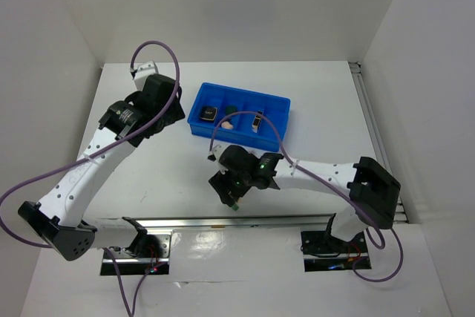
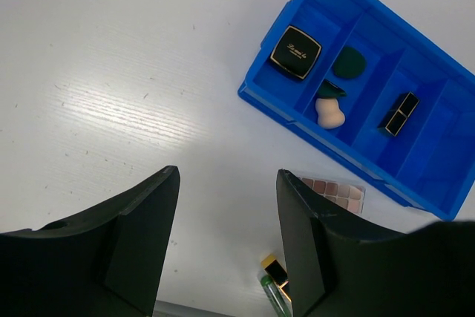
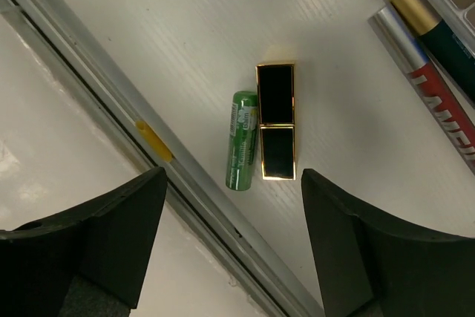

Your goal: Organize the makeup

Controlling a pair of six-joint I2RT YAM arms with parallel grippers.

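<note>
The blue tray [image 2: 276,104] holds a black square compact [image 2: 295,52], a dark green round piece [image 2: 349,62], a peach sponge [image 2: 329,112] and a black-gold case [image 2: 398,113]. A pinkish palette [image 2: 335,191] lies on the table just in front of the tray. A second black-gold case [image 3: 275,122] lies beside a green balm tube [image 3: 241,139] near the table's front rail. My right gripper [image 3: 231,206] hangs open above these two, touching neither. A gold-and-green pencil [image 3: 427,24] and a silver-red tube [image 3: 430,87] lie beside them. My left gripper [image 2: 228,183] is open and empty, left of the tray [image 1: 239,113].
A metal rail [image 3: 148,139] runs along the table's front edge, close to the green tube. White walls enclose the table at the back and sides. Purple cables loop over both arms.
</note>
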